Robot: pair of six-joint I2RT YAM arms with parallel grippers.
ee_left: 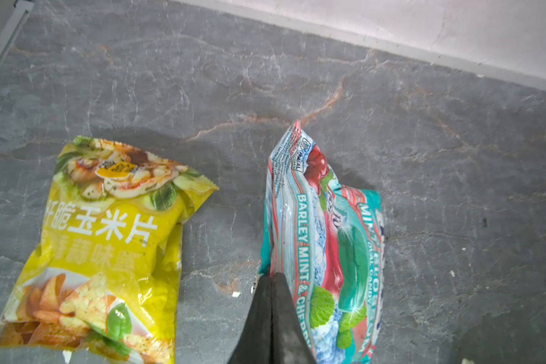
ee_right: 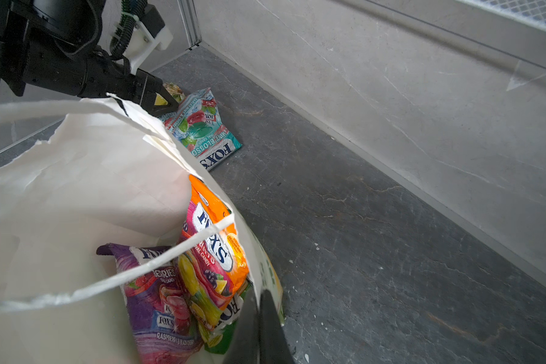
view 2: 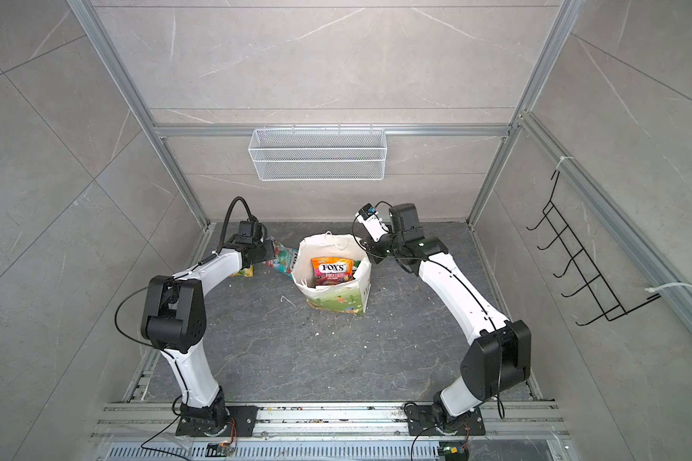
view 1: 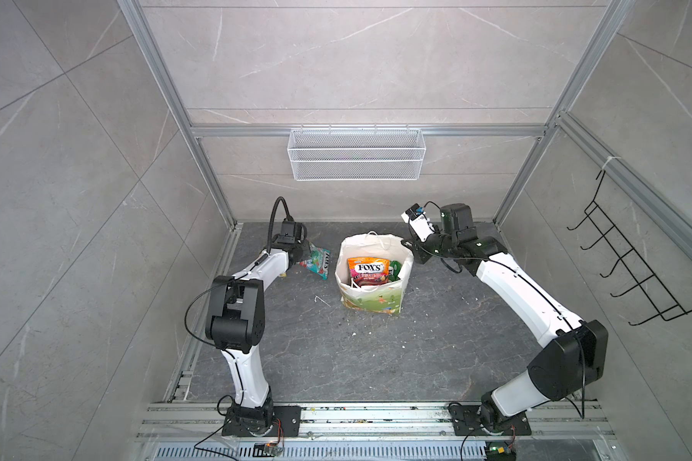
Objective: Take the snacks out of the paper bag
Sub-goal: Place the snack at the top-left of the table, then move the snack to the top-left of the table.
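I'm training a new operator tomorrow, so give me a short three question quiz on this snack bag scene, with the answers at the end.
1. Which packet is the left gripper shut on? A yellow, B teal-red, C orange.
2. True or false: the paper bag is empty.
3. What is the right gripper gripping?

Key
1. B, the teal-red packet.
2. False: the orange packet and the purple packet are inside it.
3. The paper bag's rim.
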